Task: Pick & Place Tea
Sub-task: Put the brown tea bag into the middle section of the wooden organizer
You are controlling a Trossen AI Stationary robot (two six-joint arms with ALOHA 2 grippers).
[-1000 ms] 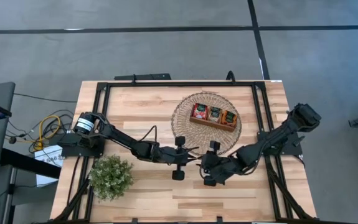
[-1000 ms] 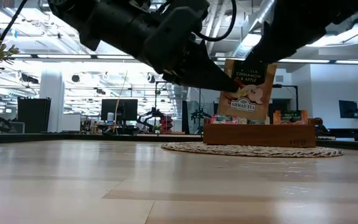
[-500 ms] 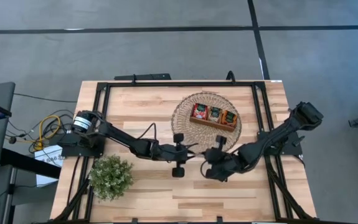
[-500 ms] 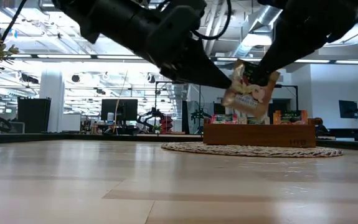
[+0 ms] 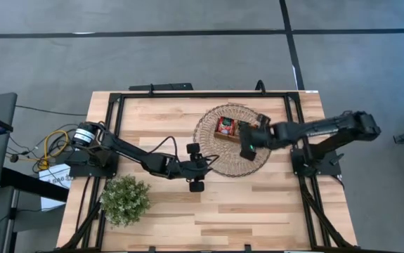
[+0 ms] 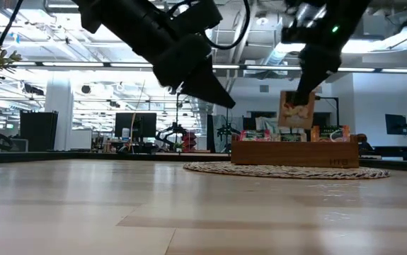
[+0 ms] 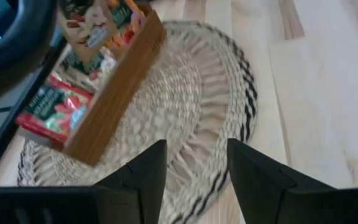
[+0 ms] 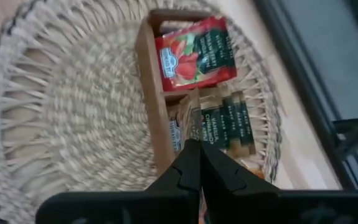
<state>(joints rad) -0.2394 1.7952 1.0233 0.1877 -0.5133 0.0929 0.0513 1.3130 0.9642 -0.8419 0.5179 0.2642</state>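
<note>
Now | right gripper (image 6: 296, 91) clamped on tea sachet (image 6: 296, 109), hung over tray (image 6: 295, 153) for dropping | left gripper (image 7: 194, 163) parted, empty

High view: right gripper (image 5: 246, 137) covers middle of wooden tray (image 5: 224, 137), so sachet under it can't be seen. Low view: both arms cut off at top edge; tray's near wall hides most of the sachets, only tops show. Left wrist view: tea sachet (image 7: 94, 30) blurred, print unreadable, cut by top edge. Right wrist view: sachet pinched btwn fingers (image 8: 191, 163) partly hidden, woven mat (image 8: 73, 106) cut off.
</note>
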